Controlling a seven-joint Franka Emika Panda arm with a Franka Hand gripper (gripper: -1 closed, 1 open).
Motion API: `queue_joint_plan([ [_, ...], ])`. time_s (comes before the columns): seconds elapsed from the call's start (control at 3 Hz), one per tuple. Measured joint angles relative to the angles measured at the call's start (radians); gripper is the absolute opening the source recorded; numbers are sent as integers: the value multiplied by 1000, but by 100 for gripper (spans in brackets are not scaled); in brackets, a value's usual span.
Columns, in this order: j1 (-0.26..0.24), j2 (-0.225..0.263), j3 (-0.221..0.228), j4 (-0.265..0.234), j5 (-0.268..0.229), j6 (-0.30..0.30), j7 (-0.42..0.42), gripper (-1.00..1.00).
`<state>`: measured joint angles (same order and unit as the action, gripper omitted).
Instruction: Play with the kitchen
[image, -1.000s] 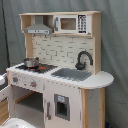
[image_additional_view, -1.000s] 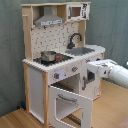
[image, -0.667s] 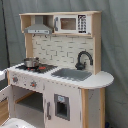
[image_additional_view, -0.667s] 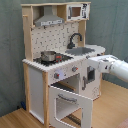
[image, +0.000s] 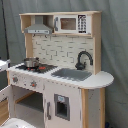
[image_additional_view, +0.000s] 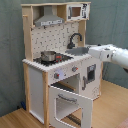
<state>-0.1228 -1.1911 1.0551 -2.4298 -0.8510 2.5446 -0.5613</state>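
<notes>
First exterior view: looks at the kitchen (image: 60, 70) from its front right, fairly near, cropping the base. Second exterior view: looks from its front left, farther back, floor included. Shared: hob, sink, faucet, hood, microwave.

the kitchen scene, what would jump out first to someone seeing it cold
The tall white and wood toy kitchen fills both exterior views. In the second exterior view its oven door hangs open at the bottom front, and the robot arm reaches in from the second exterior view's right towards the sink. A small metal pot sits on the hob.
</notes>
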Motion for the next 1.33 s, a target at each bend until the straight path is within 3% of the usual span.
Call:
queue_joint_plan([
  [1.33,-16,27,-259,8,0,174,-322,100],
])
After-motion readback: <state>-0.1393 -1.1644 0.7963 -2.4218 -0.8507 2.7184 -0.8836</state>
